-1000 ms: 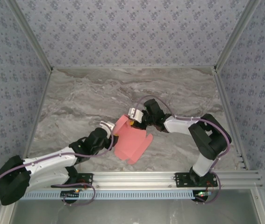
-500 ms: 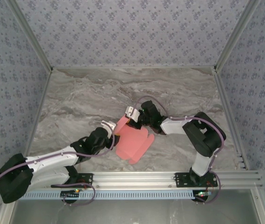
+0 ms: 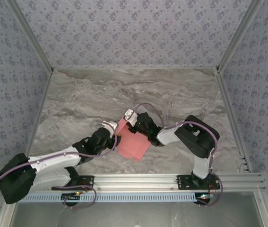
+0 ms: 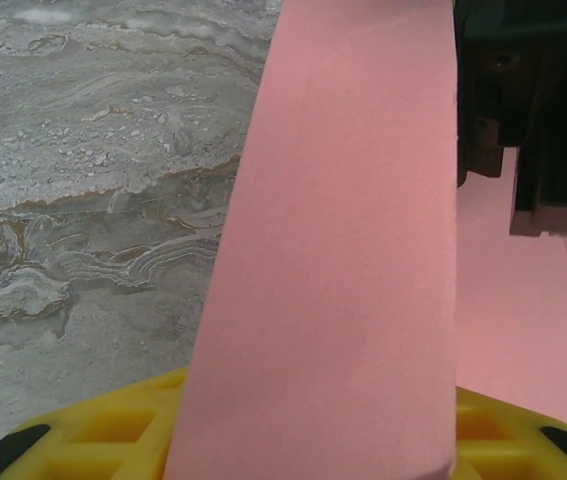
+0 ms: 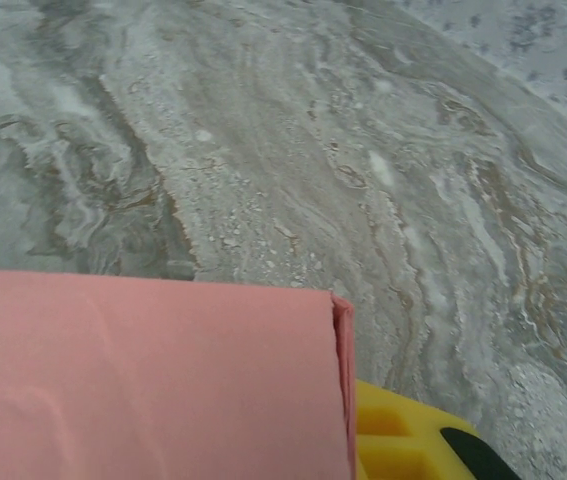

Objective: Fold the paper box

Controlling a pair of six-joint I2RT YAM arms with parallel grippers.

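Observation:
The salmon-pink paper box (image 3: 133, 144) lies partly folded on the marble table (image 3: 77, 99), between the two grippers. My left gripper (image 3: 112, 134) is at its left edge. In the left wrist view a raised pink wall (image 4: 343, 250) runs up from between the yellow fingers (image 4: 103, 432), and the jaws are open around it. My right gripper (image 3: 130, 119) is at the box's far corner. In the right wrist view a pink panel (image 5: 143, 380) with a doubled edge covers the jaws beside one yellow finger (image 5: 403, 440); they are shut on it.
Patterned walls (image 3: 134, 33) enclose the table on three sides. An aluminium rail (image 3: 138, 179) with both arm bases runs along the near edge. The right arm's dark wrist (image 4: 538, 110) hangs close over the box's flat part.
The right arm has pushed left and toward the near edge, and its jaws have closed on the card. The box's right flaps have folded in, so it looks narrower. The left gripper has barely moved.

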